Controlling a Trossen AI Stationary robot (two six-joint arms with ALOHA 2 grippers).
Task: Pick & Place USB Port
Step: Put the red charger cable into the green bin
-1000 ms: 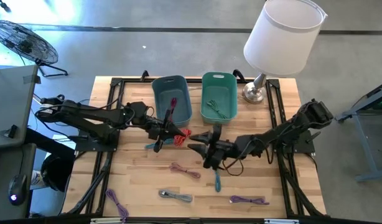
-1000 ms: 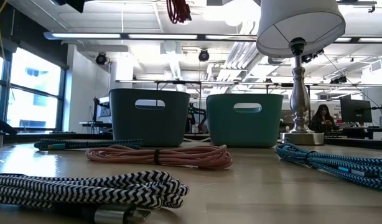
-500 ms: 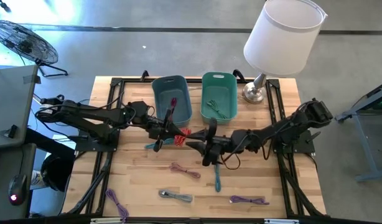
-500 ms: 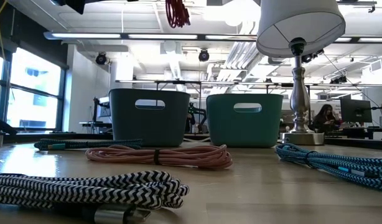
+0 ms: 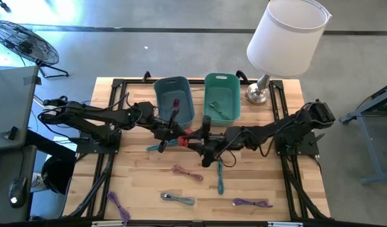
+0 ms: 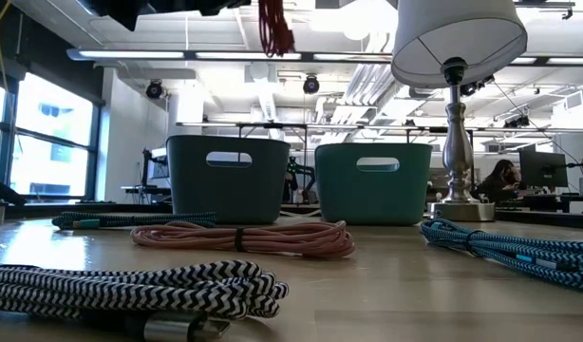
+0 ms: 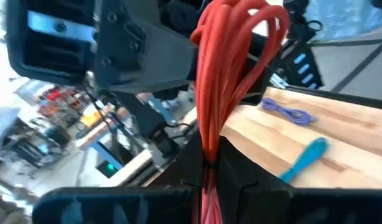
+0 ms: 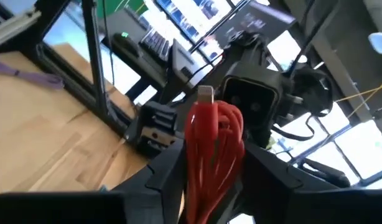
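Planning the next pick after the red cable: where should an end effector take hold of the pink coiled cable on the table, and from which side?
Grip the pink coiled cable at its middle, across the dark tie, coming straight down from above. It lies flat as a long narrow bundle, and the tie holds all strands together there, so the fingers can likely straddle it.

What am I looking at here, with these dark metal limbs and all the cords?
Two dark robot arms work at a pale wooden table. One picture looks straight down, one looks level along the tabletop, and two come from cameras on the wrists. The left gripper and right gripper meet mid-table around a coiled red cable; both appear to grip it. Behind stand a blue plastic bin, a teal plastic bin and a white-shaded lamp. Pink, grey, purple and teal cable bundles lie loose in front.
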